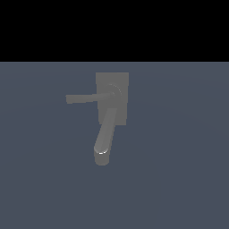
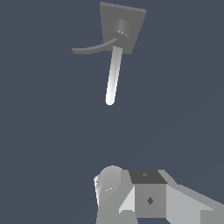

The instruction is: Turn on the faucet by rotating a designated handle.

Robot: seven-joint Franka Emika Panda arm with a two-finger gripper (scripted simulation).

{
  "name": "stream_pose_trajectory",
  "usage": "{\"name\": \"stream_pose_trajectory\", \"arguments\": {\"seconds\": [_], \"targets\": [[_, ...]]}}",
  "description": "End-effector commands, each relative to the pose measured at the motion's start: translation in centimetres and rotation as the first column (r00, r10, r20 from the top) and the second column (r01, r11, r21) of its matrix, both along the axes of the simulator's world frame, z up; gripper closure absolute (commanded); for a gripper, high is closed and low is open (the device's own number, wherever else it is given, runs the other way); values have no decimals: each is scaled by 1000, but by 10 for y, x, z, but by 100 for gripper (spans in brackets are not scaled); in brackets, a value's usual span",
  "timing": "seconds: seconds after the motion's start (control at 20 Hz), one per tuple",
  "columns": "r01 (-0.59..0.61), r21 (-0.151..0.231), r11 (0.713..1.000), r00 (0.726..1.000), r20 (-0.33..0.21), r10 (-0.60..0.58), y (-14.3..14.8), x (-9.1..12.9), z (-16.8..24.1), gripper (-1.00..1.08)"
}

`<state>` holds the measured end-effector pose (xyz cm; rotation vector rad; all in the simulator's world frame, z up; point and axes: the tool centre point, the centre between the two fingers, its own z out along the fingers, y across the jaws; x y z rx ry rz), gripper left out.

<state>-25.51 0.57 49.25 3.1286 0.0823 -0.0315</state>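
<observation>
Well ahead of the robot's fingers [image 2: 131, 197], across a bare stretch of blue-grey worktop [image 2: 52, 144], sits the faucet [image 2: 121, 28], a matte grey fixture on a flat rectangular base plate [image 2: 133, 19]. From its round hub [image 2: 120, 30] a thick rounded spout [image 2: 113, 76] reaches out toward the fingers. The thin handle [image 2: 94, 47] leaves the same hub and runs off sideways, roughly square to the spout; in the exterior view it points to the exterior view's left. Nothing touches the handle or the spout. Only grey and white blocks of the robot's hand show in the wrist view, and I cannot tell whether the fingers are spread or pressed together.
</observation>
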Motion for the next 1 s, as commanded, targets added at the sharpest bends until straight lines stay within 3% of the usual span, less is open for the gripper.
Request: {"name": "stream_pose_trajectory", "arguments": {"seconds": [0.0,0.25,0.5,0.75,0.95], "targets": [[0,0,1000,1000,0,0,0,0,0,108],[-27,-9,1000,1000,12,28,6,2,6,108],[-48,-48,998,998,39,50,10,5,15,108],[-24,-120,993,996,79,33,5,8,23,108],[5,-208,978,991,131,22,1,11,34,108]]}}
